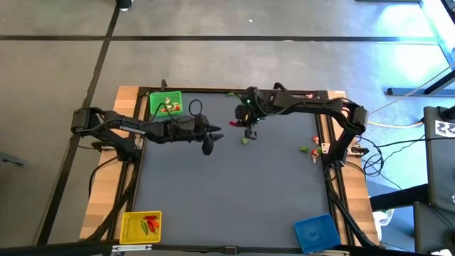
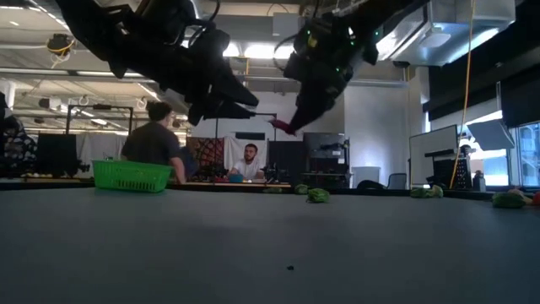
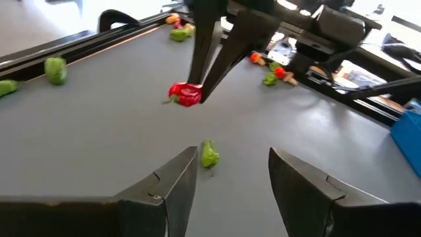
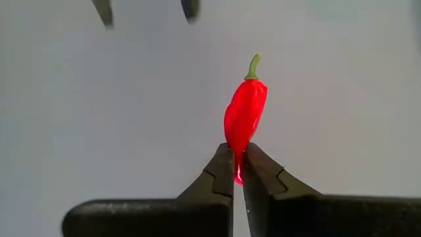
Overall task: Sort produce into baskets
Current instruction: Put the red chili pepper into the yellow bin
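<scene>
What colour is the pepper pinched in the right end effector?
Bright red with a green stem; the pepper shows best in the right wrist view.

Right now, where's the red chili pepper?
The red chili pepper is pinched by its tip in the right gripper, held above the mat's middle, opposite the open left gripper.

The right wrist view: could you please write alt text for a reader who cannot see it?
The right pincer is shut on the pointed tip of a small red chili pepper with a green stem, holding it above the plain grey table. The two dark fingertips of the left pincer show at the far edge, apart from each other.
</scene>
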